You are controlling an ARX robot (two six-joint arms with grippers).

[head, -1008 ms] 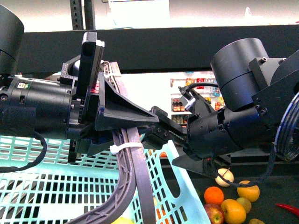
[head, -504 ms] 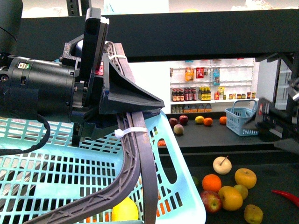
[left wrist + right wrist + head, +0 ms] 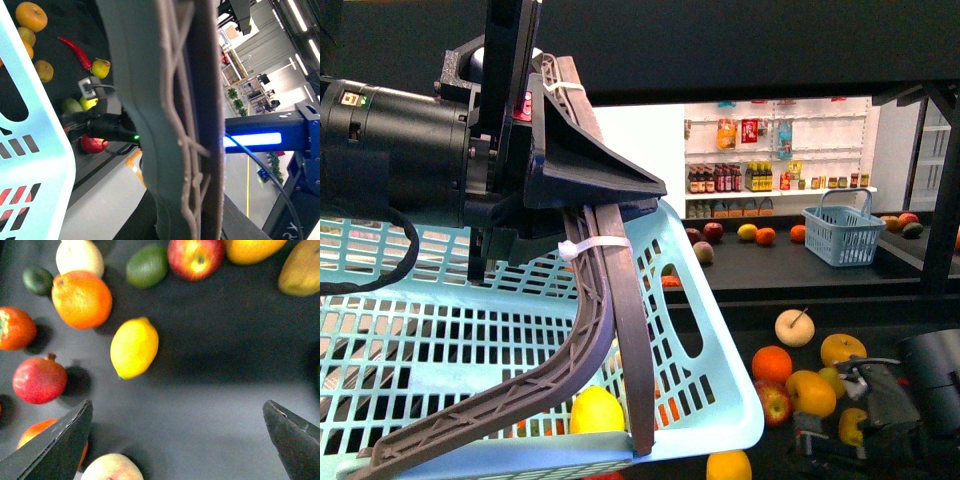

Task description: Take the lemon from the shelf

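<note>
Plainly, the lemon (image 3: pixel 134 347) lies on its side on the dark table (image 3: pixel 215 390) in the right wrist view, touching none of the fruit around it. An orange (image 3: pixel 81 299) is its nearest neighbour, a red pomegranate (image 3: pixel 39 380) sits off to its left, and a green lime (image 3: pixel 146 265) and a red apple (image 3: pixel 196 257) lie beyond it. The right hand (image 3: pixel 177 410) hangs above the table with its jaws spread wide. Its two dark fingers (image 3: pixel 60 445) show at the picture's corners and touch nothing, and the lemon lies ahead of the gap, closer to one finger than the other, not between them. In the front view the right arm (image 3: pixel 930 380) is low at the right, over the fruit on the table. The left hand (image 3: pixel 570 225) is closed on the grey handle (image 3: pixel 623 340) of a light blue basket (image 3: pixel 730 390), which it holds up in front of the camera so that it fills the left of the view. Through the basket's slots a yellow fruit (image 3: pixel 597 410) shows, but I cannot tell whether it lies inside the basket or on the table behind it. The left wrist view shows the handle close up, the basket's edge and some fruit on the table below
</note>
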